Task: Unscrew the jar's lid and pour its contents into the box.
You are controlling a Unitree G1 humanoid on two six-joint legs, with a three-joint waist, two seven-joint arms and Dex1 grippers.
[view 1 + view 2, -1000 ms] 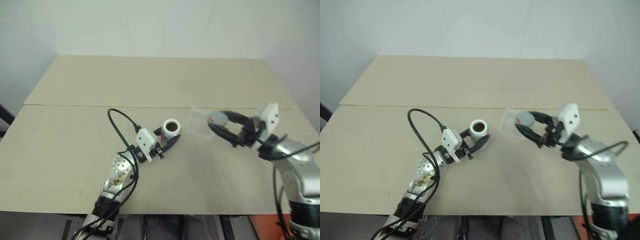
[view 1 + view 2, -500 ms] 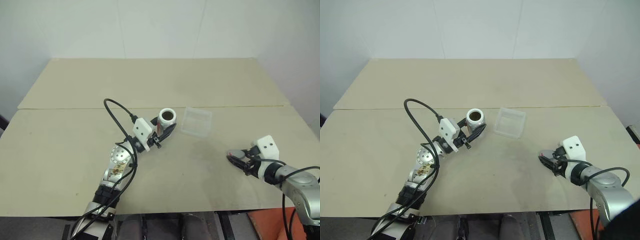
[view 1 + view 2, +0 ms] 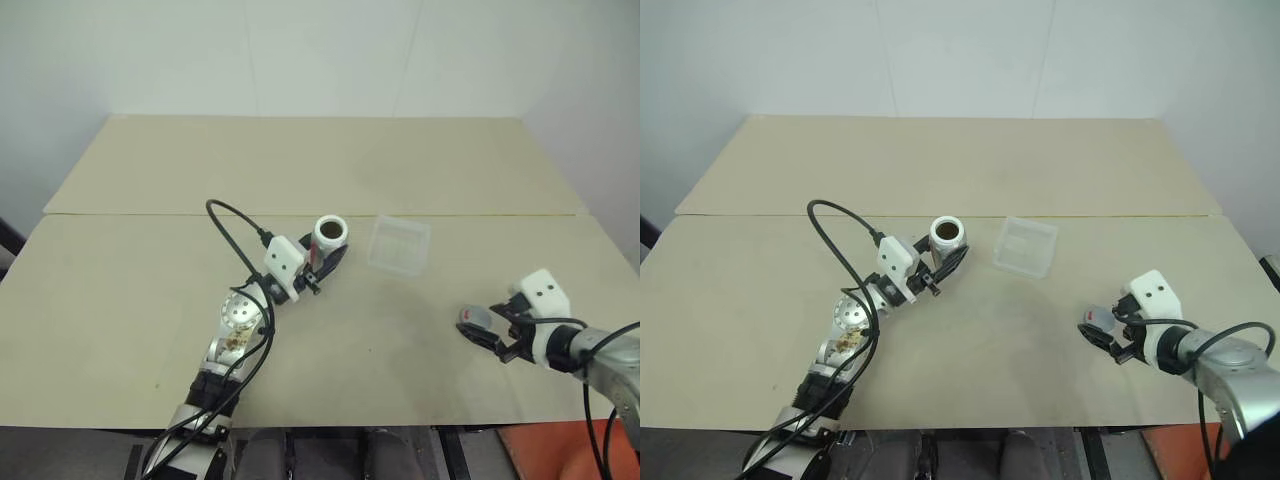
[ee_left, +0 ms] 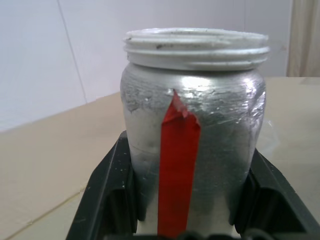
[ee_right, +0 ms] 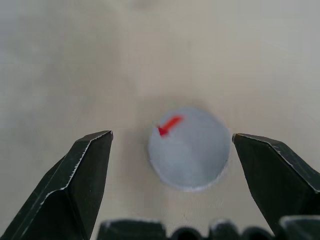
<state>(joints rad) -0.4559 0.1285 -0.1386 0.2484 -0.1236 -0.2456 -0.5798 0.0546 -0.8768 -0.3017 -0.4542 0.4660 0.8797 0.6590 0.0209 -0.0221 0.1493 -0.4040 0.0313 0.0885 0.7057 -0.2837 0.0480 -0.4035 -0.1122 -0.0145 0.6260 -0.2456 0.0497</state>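
Note:
The silvery jar (image 3: 329, 236) with a red stripe (image 4: 178, 165) stands upright with no cap on, and something brown shows inside. My left gripper (image 3: 330, 258) is shut on its body, one black finger (image 4: 107, 200) on each side. The clear square box (image 3: 400, 246) lies on the table just right of the jar, apart from it. At the right front of the table the grey lid (image 5: 190, 155) with a red mark lies flat. My right gripper (image 5: 172, 140) stands open around the lid, its fingers (image 5: 80, 170) clear of the rim on both sides.
The tan table (image 3: 300, 170) has a seam running across it just behind the jar and box. A black cable (image 3: 232, 222) loops up from the left arm. White walls close in behind and on the right.
My right gripper carried the lid from beside the box down to the right front of the table and opened, leaving the lid on the surface. The jar stays in my left gripper.

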